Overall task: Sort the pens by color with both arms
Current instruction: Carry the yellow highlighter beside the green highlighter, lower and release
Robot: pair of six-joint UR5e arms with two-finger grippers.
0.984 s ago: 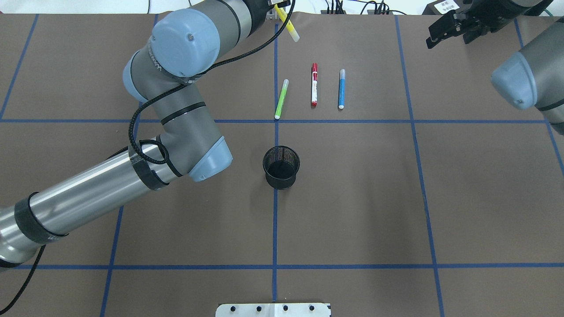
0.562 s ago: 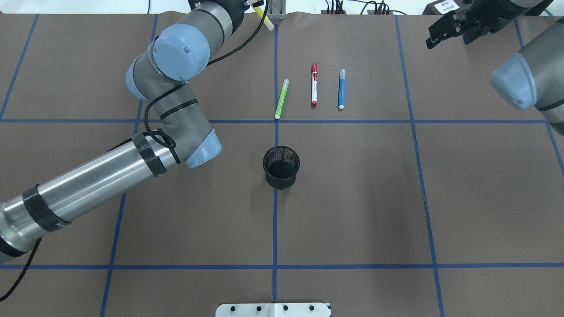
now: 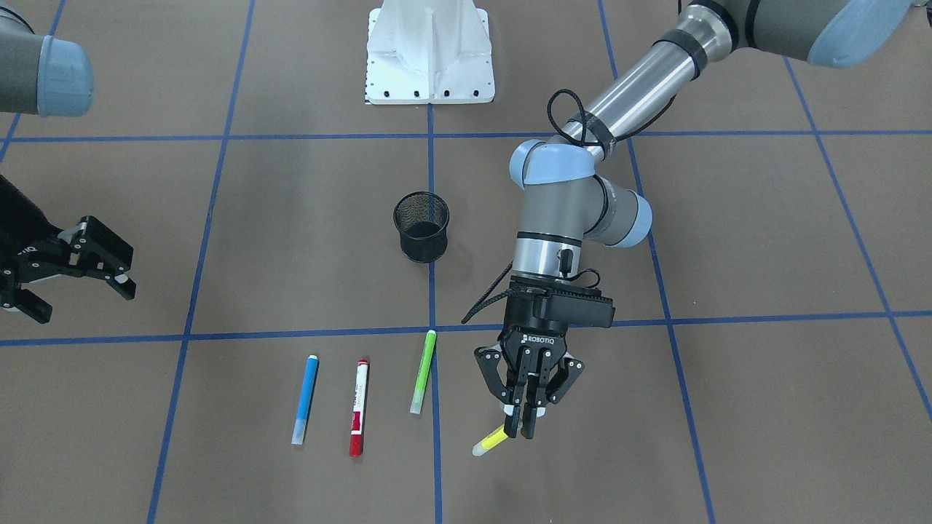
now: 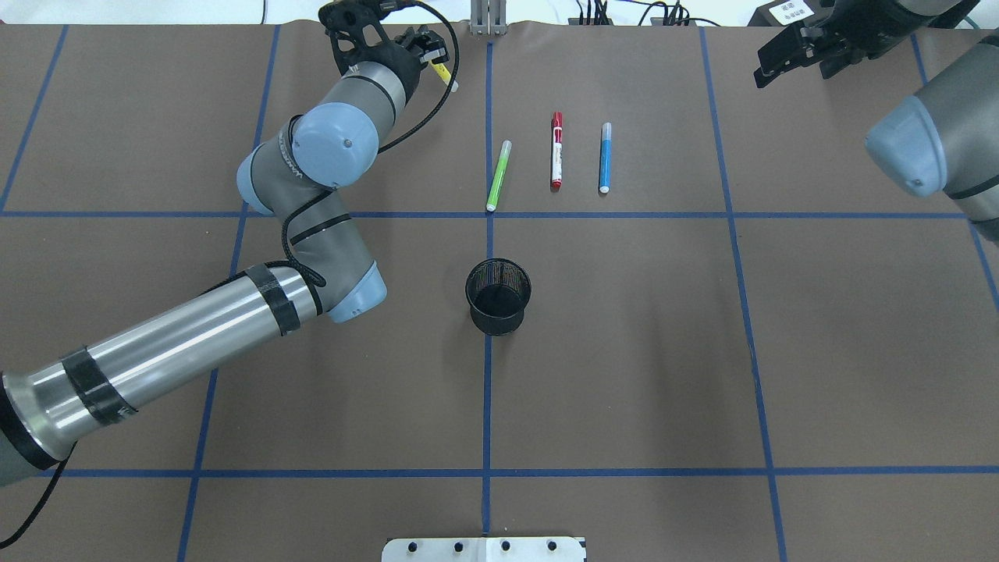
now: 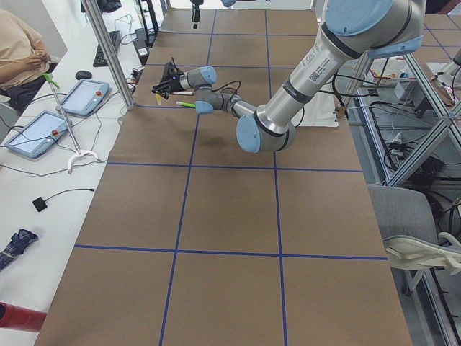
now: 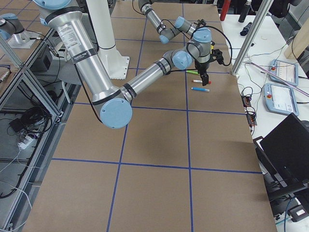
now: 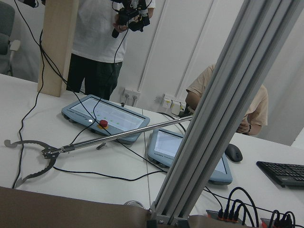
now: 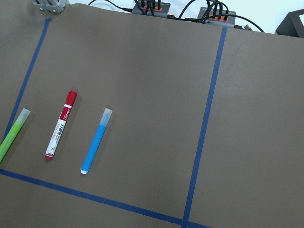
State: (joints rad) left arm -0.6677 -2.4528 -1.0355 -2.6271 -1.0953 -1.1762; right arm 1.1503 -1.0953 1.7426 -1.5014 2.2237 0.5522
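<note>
My left gripper (image 3: 526,429) is shut on the yellow pen (image 3: 489,441) and holds it tilted, low over the table's far edge, left of the centre line; both show in the overhead view (image 4: 431,61), pen (image 4: 443,74). The green pen (image 4: 499,176), the red-capped white pen (image 4: 556,150) and the blue pen (image 4: 605,158) lie side by side on the brown mat. They also show in the right wrist view: blue (image 8: 96,140), red (image 8: 61,124), green (image 8: 12,135). My right gripper (image 3: 80,300) is open and empty, raised far off to the right (image 4: 784,56).
A black mesh cup (image 4: 498,297) stands upright at the table's middle, nearer me than the pens. An aluminium post (image 4: 488,19) and cables stand at the far edge. The white pedestal base (image 3: 429,51) is at my side. Operators and tablets (image 7: 107,118) are beyond the far edge.
My left arm has swung left and lower along the far edge with the yellow pen still in its grip. The right arm and the three lying pens have not moved.
</note>
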